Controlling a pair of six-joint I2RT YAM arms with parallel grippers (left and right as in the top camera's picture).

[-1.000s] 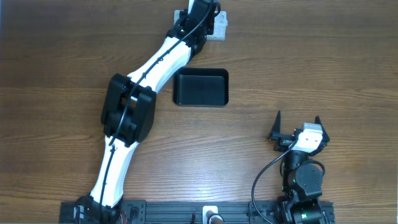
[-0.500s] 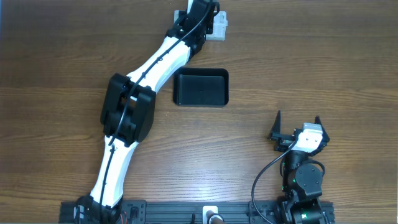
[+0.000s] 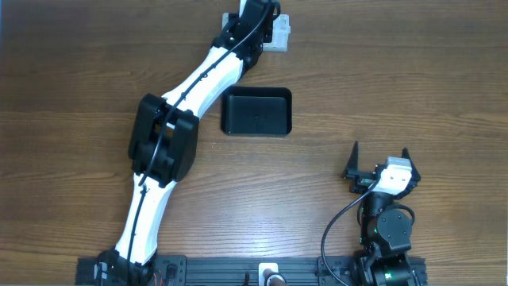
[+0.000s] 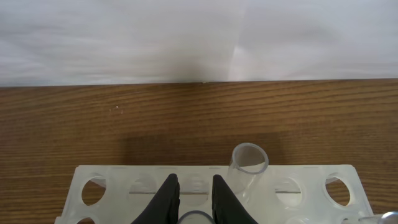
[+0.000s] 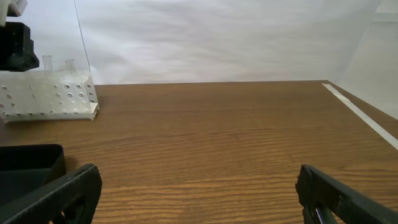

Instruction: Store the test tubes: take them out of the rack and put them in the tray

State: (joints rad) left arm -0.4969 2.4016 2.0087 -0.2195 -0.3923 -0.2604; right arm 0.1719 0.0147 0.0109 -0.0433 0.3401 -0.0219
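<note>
Rack sits at the surface's far edge, with two test tubes standing upright in holes. Left jaws are down over the rack, pinched shut on a third tube near its rim. Black tray sits mid-surface, just bare floor showing. Right jaws are spread wide open by the near edge, right side.

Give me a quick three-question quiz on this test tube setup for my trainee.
1. True or false: the right hand hovers over the black tray.
2. Which arm reaches to the rack? A) left B) right
3. Fill in: the right hand's jaws stand ____.
Key: 1 false; 2 A; 3 open.
</note>
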